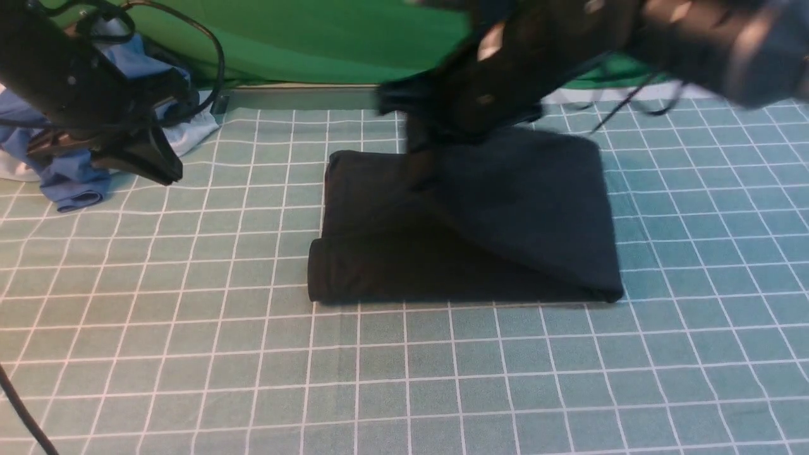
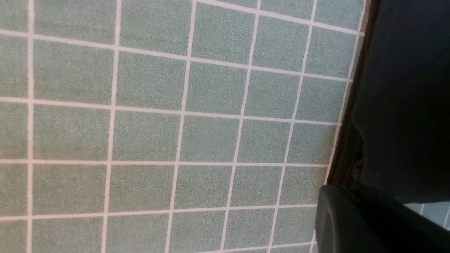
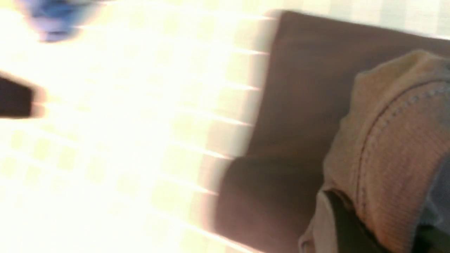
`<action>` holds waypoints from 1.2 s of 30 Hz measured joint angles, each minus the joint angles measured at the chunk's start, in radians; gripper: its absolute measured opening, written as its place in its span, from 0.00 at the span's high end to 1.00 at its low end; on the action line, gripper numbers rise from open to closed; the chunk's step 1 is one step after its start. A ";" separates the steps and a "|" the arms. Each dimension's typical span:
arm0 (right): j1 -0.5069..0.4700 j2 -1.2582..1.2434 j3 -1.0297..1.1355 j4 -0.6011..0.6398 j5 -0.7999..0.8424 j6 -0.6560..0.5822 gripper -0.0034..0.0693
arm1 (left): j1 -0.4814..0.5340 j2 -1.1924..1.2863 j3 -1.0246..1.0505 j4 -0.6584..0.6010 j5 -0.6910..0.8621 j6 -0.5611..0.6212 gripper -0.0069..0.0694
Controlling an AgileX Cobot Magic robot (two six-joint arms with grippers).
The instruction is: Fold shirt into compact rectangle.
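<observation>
shirt (image 1: 493,215): black soft knit cloth, matt; ribbed stitched hem
table cover (image 1: 189,354): teal cloth, matt, fine-grained
backdrop (image 1: 328,38): smooth green cloth
left gripper (image 1: 155,165): matt black plastic

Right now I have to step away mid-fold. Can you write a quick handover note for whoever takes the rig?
Left hand: shut and empty, hanging above the grid mat to the left of the shirt, close to the blue garments.
Right hand: shut on the shirt, pinching a hemmed layer above its far edge; blurred in the front view.
Shirt: in the middle of the mat.
Done: it is already folded to a rough rectangle, with its right part sloping up toward the Right hand.
Left to do: probably lay the lifted layer across the left part, let go, and square the edges.
</observation>
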 joint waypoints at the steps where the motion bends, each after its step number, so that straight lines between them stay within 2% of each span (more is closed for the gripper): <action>1: 0.012 0.014 -0.006 0.002 -0.018 0.005 0.83 | 0.001 0.000 0.000 0.000 0.000 0.001 0.89; 6: 0.065 0.107 -0.023 0.013 -0.131 0.049 0.82 | 0.001 0.000 0.000 -0.011 0.000 0.001 0.89; 11: 0.079 0.158 -0.023 0.015 -0.215 0.063 0.78 | 0.001 0.000 0.000 -0.089 0.000 -0.003 0.89; 13: 0.084 0.178 -0.023 0.015 -0.258 0.063 0.72 | 0.001 0.000 0.000 -0.145 0.000 0.021 0.89; 16: 0.086 0.188 -0.023 0.018 -0.281 0.063 0.66 | 0.001 0.000 0.000 -0.159 0.000 0.030 0.89; 20: 0.086 0.193 -0.025 0.021 -0.276 0.063 0.50 | 0.001 0.000 0.000 -0.161 0.000 0.032 0.89; 22: 0.083 0.188 -0.036 0.022 -0.232 0.058 0.40 | 0.001 0.000 0.000 -0.161 0.000 0.033 0.89; 25: 0.059 0.165 -0.078 0.027 -0.075 -0.001 0.30 | 0.001 0.000 0.000 -0.163 -0.001 0.033 0.89; 27: 0.014 0.133 -0.121 0.029 0.089 -0.055 0.28 | 0.001 0.000 0.000 -0.163 -0.001 0.022 0.89; 28: 0.009 0.133 -0.125 0.029 0.107 -0.055 0.28 | 0.001 0.000 0.000 -0.163 -0.001 0.022 0.89; 30: -0.063 0.094 -0.173 0.029 0.318 -0.125 0.27 | 0.001 -0.001 0.011 -0.165 -0.003 0.010 0.89; 31: -0.090 0.081 -0.179 0.028 0.373 -0.141 0.27 | 0.001 -0.002 0.021 -0.168 -0.004 0.005 0.89; 36: -0.233 -0.004 -0.089 0.021 0.476 -0.220 0.27 | 0.000 -0.009 0.107 -0.176 -0.004 -0.001 0.89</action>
